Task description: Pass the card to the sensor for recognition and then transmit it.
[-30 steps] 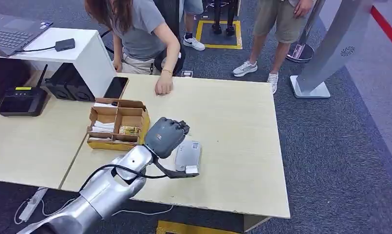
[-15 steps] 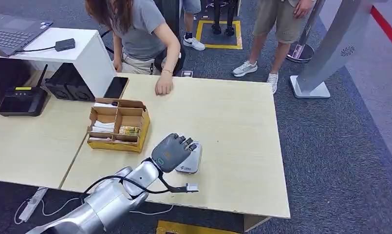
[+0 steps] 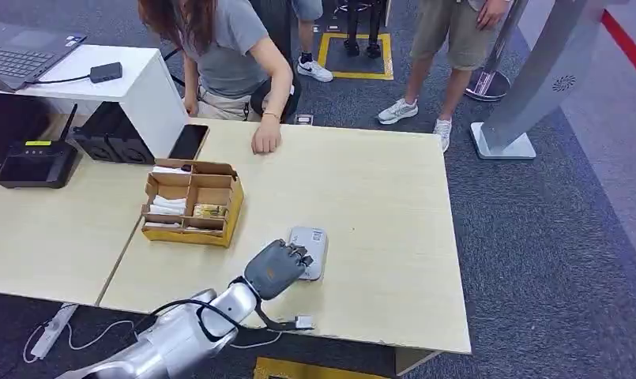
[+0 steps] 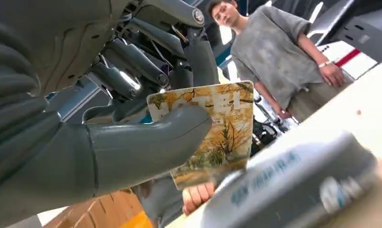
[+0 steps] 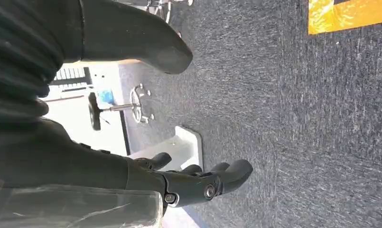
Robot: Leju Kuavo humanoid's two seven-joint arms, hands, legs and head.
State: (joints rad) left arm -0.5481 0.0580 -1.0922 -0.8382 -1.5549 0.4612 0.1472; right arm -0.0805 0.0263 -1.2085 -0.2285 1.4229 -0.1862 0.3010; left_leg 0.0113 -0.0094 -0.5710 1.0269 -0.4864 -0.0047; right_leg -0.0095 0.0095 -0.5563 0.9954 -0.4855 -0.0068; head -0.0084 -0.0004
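Observation:
My left hand (image 3: 277, 268) hovers at the near edge of the grey card sensor (image 3: 309, 252) on the wooden table (image 3: 378, 197). In the left wrist view that hand (image 4: 108, 118) pinches a yellow picture card (image 4: 217, 133) between thumb and fingers, just above the blurred grey sensor (image 4: 293, 185). My right hand (image 5: 193, 183) hangs beside my body over the carpet, its fingers apart and holding nothing.
A cardboard box (image 3: 190, 204) with compartments stands left of the sensor. A person's hand (image 3: 265, 139) rests on the table's far edge, by a black phone (image 3: 188, 142). More people stand behind. A black device (image 3: 38, 162) sits far left.
My left hand has drawn back toward me and lowered, from over the box's right side to the sensor's near edge. The sensor's top has become uncovered.

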